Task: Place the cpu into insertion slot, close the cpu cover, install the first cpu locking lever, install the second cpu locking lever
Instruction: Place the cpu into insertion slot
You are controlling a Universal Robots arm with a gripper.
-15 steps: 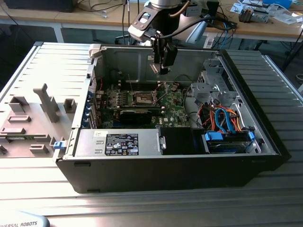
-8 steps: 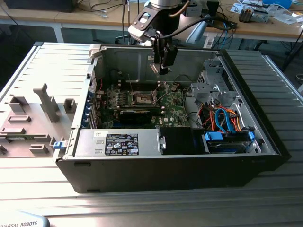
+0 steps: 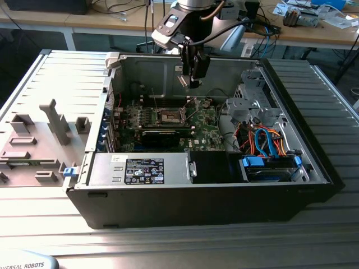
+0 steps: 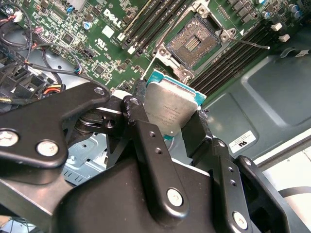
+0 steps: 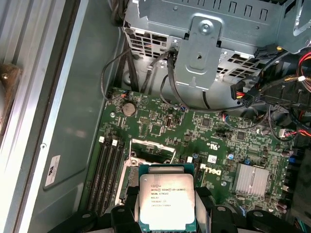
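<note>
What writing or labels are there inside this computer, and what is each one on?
Engraved lines: on the cpu, held in the gripper; too small to quote.
White brand mark: on the motherboard.
White sticker: on the case wall; too small to read.
Large label: on the power supply; blurred.

The chip (image 5: 166, 200) is topped in silver-grey and edged in teal. The socket (image 4: 193, 44) is shown dark-centred with a silvery rim, on a green board (image 5: 146, 121). The gripper (image 4: 167, 119) is black; cables (image 3: 268, 141) are orange and blue.
</note>
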